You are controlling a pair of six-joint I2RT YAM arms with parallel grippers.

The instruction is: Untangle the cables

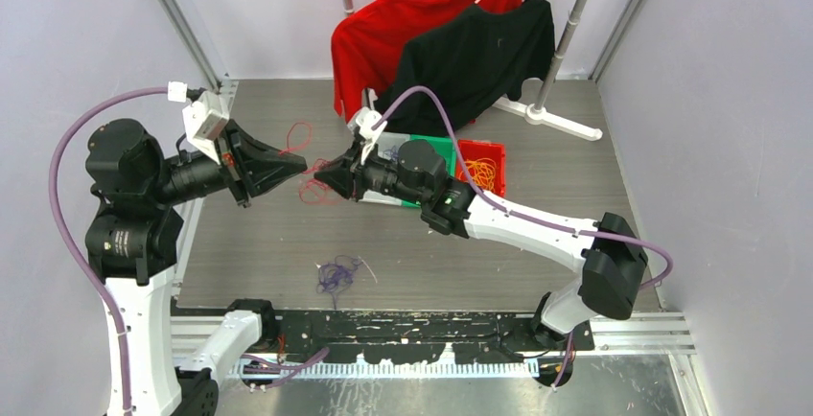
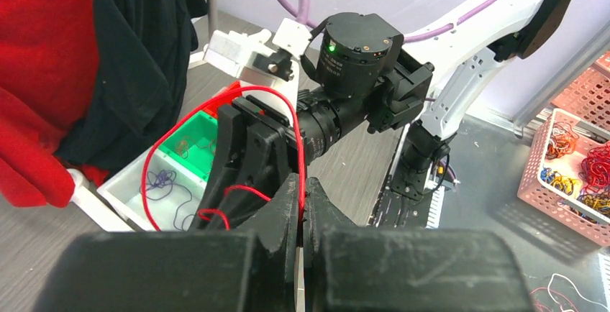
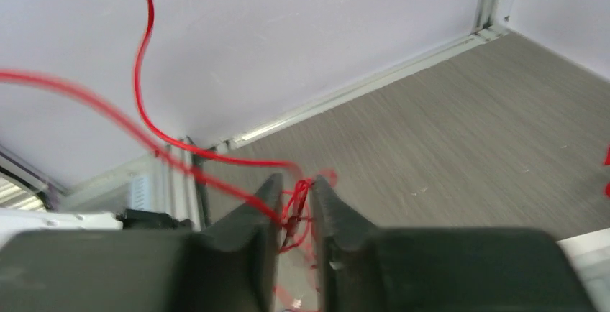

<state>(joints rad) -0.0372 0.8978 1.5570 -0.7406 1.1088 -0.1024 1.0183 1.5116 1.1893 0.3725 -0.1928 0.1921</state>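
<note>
Left gripper (image 2: 302, 200) clamped shut on red cable (image 3: 216, 159), strand leading straight ahead off its tips. Right gripper (image 3: 296, 193) directly opposite, nearly tip to tip; jaws narrowly apart, same cable between them, not visibly pinched.

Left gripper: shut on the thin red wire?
Shut on it: the left gripper has its fingers pressed together, the thin red wire looping out between them.

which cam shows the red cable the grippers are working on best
Left wrist: the red cable loops clearly from the shut left gripper. Right wrist shows blurred strands inside the right gripper; top external only faint thin loops.
</note>
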